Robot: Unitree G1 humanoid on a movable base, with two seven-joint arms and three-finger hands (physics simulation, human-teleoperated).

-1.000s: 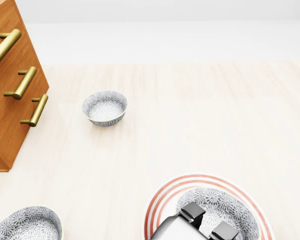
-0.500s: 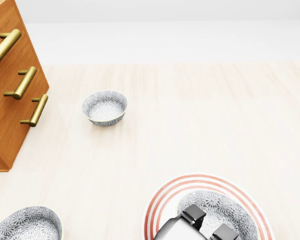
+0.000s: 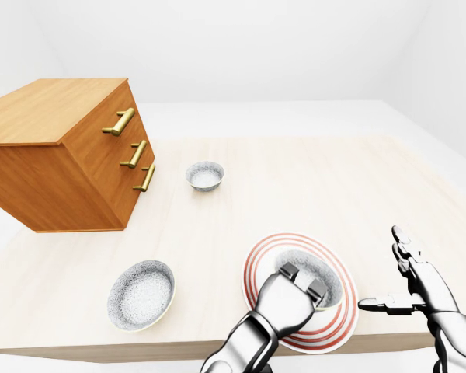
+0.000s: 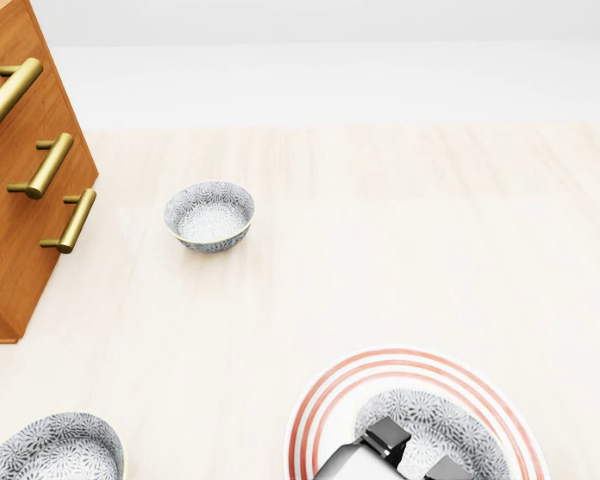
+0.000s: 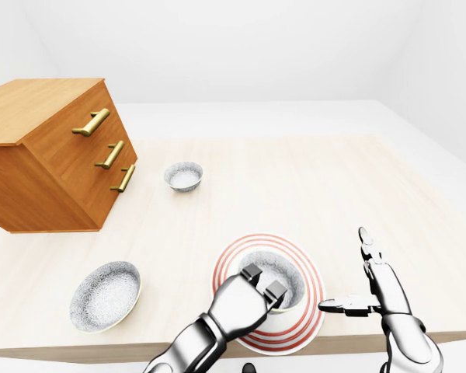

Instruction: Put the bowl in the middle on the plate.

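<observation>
— Where's the bowl?
— The speckled grey bowl [image 3: 323,272] is just above the round, red-ringed plate [image 3: 338,322]. The left hand [image 3: 286,299] has its fingers over the near rim, holding it.
— The right hand [image 3: 423,291]?
— Splayed, apart.

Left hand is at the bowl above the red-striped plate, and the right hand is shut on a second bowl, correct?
No. The right-eye view shows the right hand empty, its fingers spread open to the right of the plate. The left hand is at the bowl above that plate, as you said.
</observation>
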